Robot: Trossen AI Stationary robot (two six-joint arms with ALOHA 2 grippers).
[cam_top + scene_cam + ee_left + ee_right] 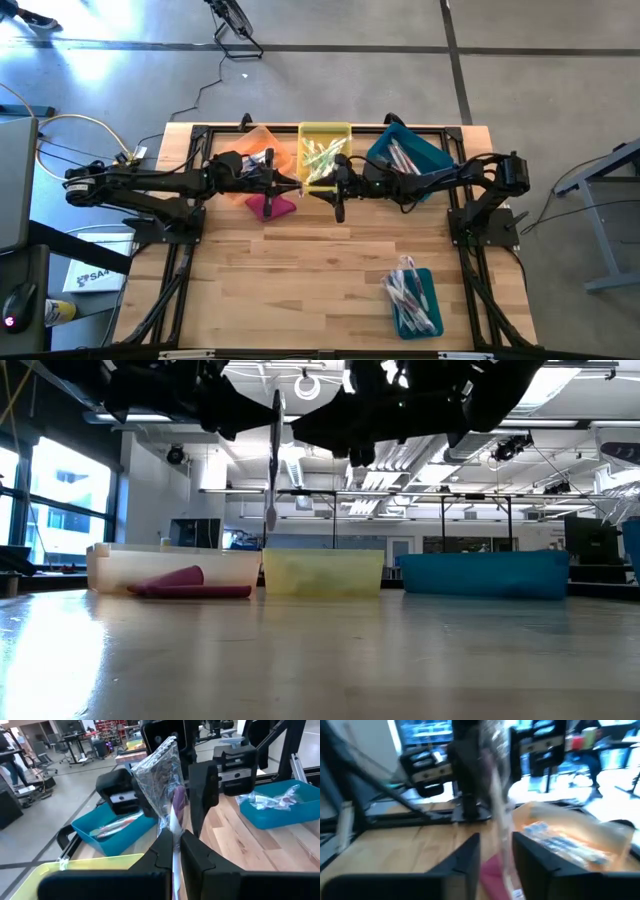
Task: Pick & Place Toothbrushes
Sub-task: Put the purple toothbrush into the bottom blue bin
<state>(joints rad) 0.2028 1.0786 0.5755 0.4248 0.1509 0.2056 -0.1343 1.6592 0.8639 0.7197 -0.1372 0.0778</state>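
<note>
**Clear-wrapped toothbrush between two grippers**

Crinkled clear plastic sheathes one thin toothbrush (170, 805), held over the wooden table (300, 290) beside the yellow bin (325, 135). The left gripper (176, 851) pinches it tight — the right gripper (495, 851) stands spread around it. Four bins: orange (262, 142), yellow, two teal (415, 150) (418, 305).

Two black jointed arms (150, 182), seemingly matte, blocky fingers (200, 865).
</note>
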